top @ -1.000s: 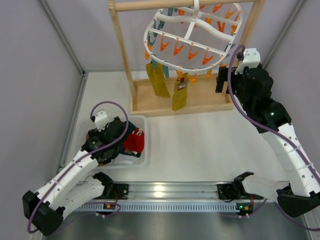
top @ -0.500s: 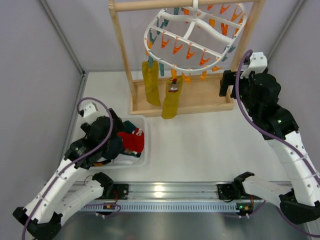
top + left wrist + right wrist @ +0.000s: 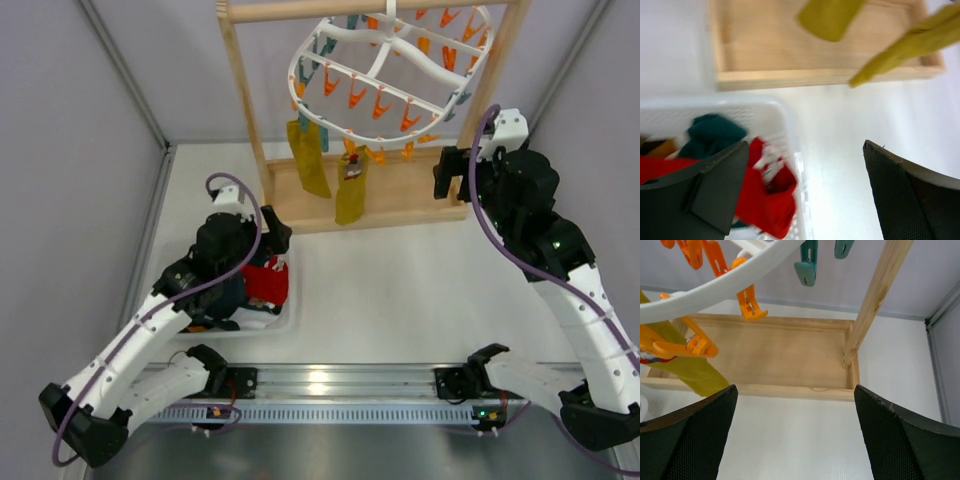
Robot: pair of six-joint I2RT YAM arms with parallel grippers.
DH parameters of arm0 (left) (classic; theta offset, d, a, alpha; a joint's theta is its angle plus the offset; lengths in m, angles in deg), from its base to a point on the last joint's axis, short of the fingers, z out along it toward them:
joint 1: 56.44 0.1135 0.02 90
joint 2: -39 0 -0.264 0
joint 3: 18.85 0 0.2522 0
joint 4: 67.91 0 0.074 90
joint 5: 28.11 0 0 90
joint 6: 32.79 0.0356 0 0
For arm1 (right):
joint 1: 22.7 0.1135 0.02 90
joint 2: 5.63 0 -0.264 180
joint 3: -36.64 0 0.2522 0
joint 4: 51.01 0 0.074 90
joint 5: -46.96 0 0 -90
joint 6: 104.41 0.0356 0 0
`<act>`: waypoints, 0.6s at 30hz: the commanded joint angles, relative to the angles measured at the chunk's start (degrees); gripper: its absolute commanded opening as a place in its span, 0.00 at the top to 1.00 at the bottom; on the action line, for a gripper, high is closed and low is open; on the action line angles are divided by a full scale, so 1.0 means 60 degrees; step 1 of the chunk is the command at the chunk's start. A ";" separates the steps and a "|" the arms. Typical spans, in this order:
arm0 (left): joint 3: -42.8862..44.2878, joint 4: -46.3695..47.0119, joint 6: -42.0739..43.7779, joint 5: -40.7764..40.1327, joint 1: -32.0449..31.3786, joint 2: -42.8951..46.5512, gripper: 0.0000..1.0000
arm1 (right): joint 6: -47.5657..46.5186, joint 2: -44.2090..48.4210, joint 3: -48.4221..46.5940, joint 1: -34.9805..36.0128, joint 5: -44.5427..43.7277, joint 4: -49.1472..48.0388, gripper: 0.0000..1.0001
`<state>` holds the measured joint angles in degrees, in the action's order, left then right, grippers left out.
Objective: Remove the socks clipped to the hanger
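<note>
Where the worktop's (image 3: 400, 290) far edge meets grey walls (image 3: 60, 120), mustard socks (image 3: 352, 195) hang limp off the hanger (image 3: 296, 75); left gripper (image 3: 805, 185) and right gripper (image 3: 795, 430) gape empty.

No legible text, brand, number or sign. Small red-white tag (image 3: 350, 172) on yellow sock (image 3: 351, 203): print too small to read.

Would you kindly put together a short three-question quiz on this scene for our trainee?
1. True or false: two mustard yellow fabric socks hang clipped to the white oval plastic hanger.
2. The red fabric sock lies in: A the white plastic bin, B the wooden stand's base, C a gripper.
3. Fill in: the left gripper and the right gripper both stand ____.
Key: 1 true; 2 A; 3 open.
</note>
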<state>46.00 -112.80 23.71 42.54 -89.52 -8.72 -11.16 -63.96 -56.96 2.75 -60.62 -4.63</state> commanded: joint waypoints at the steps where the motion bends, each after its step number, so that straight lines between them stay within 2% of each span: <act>1: -0.0457 0.3952 0.1538 0.3514 0.0006 -0.0833 0.01 | 0.0133 0.0404 0.0121 -0.0111 0.0732 -0.0368 0.05; 2: -0.0632 0.4568 0.1873 0.3881 0.0006 -0.0965 0.01 | 0.0133 0.0578 0.0151 -0.0111 0.0951 -0.0412 0.04; 3: -0.0881 0.6068 0.1978 0.4218 0.0006 -0.1097 0.01 | 0.0133 0.0667 0.0224 -0.0111 0.1069 -0.0441 0.03; 4: -0.1405 0.6822 0.2081 0.4802 0.0006 -0.1215 0.01 | 0.0133 0.0871 0.0253 -0.0111 0.1244 -0.0442 0.02; 7: -0.2010 0.8960 0.2505 0.5115 0.0006 -0.1478 0.01 | 0.0104 0.1180 0.0327 -0.0111 0.1538 -0.0369 0.01; 13: -0.2100 1.0754 0.3531 0.6388 0.0050 -0.3147 0.01 | 0.0176 0.2306 0.0809 -0.0111 0.2885 -0.0397 0.01; 18: -0.1326 1.1312 0.3781 0.5544 0.0108 -0.4888 0.01 | 0.0323 0.2937 0.1074 -0.0111 0.4262 -0.0632 0.01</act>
<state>33.93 -54.16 43.54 76.46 -89.43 -34.03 -10.42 -47.59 -50.97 2.62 -41.87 -5.09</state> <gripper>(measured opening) 0.990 0.993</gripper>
